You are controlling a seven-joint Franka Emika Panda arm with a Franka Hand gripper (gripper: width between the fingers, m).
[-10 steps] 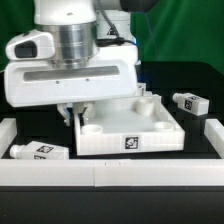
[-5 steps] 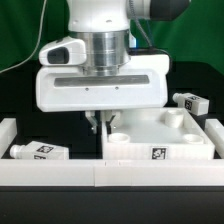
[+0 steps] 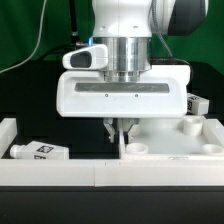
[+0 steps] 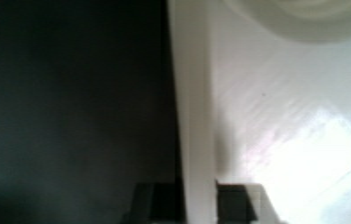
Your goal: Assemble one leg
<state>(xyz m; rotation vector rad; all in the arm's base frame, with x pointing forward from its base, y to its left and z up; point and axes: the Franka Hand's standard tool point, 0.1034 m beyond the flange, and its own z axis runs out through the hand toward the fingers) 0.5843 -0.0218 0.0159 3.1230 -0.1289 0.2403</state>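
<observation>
My gripper (image 3: 118, 130) is shut on the left wall of the large white tray-like tabletop (image 3: 172, 143), which lies at the exterior view's right. In the wrist view the tabletop's thin wall (image 4: 193, 120) runs between my two dark fingers (image 4: 154, 202), with my gripper (image 4: 197, 204) closed around it. One leg (image 3: 41, 151), a short white peg with square tags, lies on the table at the exterior view's lower left. Another leg (image 3: 197, 103) lies at the right, partly hidden behind my hand.
A low white border rail (image 3: 60, 172) runs along the front of the black table, with raised ends at the left (image 3: 8, 132) and right (image 3: 214, 128). A round socket (image 4: 314, 20) in the tabletop's corner shows in the wrist view.
My gripper has moved toward the exterior view's right, dragging the tabletop with it by its wall. The leg at the lower left has not moved.
</observation>
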